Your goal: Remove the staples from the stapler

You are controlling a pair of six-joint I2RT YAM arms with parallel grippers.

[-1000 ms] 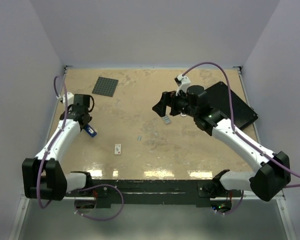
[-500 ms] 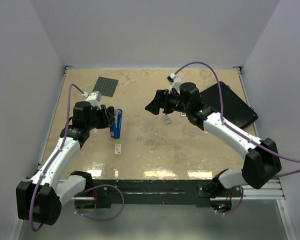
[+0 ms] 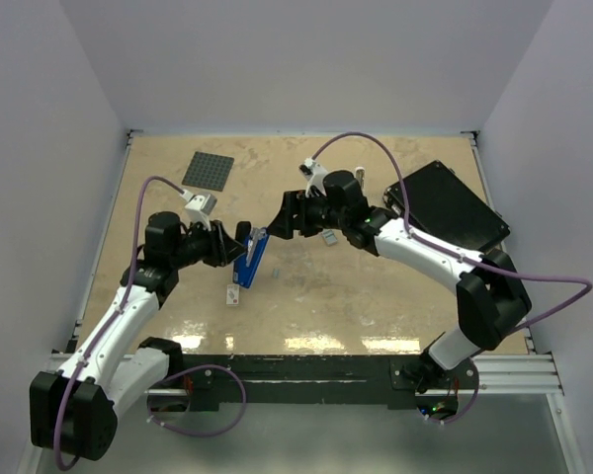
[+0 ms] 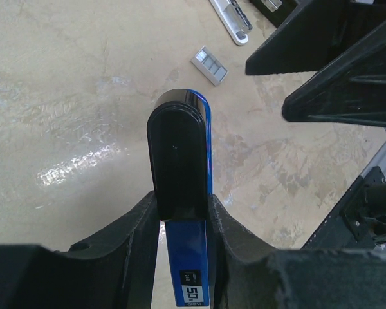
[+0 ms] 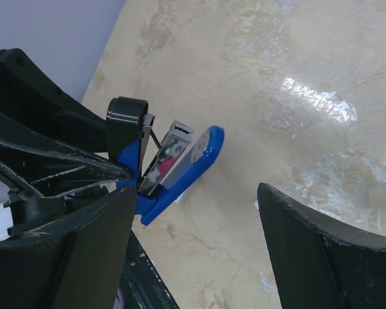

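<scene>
Just beyond the white block [image 3: 234, 294] in the top view, the stapler [image 3: 249, 259] hangs tilted over the desk [image 3: 376, 296], clamped by the left fingers [image 3: 235, 240]; the right fingers [image 3: 285, 215] stand wide and empty, farther past that block. From the left wrist, its black lid [image 4: 177, 154] fills the grip. From the right wrist, the lid gapes off the silvery rail [image 5: 174, 151]; it looks rigid, light and slick, so I would pinch the rail's bare tip

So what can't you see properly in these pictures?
Any staples: in the right wrist view the open rail of the stapler is too small and shadowed; in the left wrist view its black top covers it.
White bar tool: cut off by the left wrist view's top edge.
Small white block: its marks are too tiny in the top view.
</scene>
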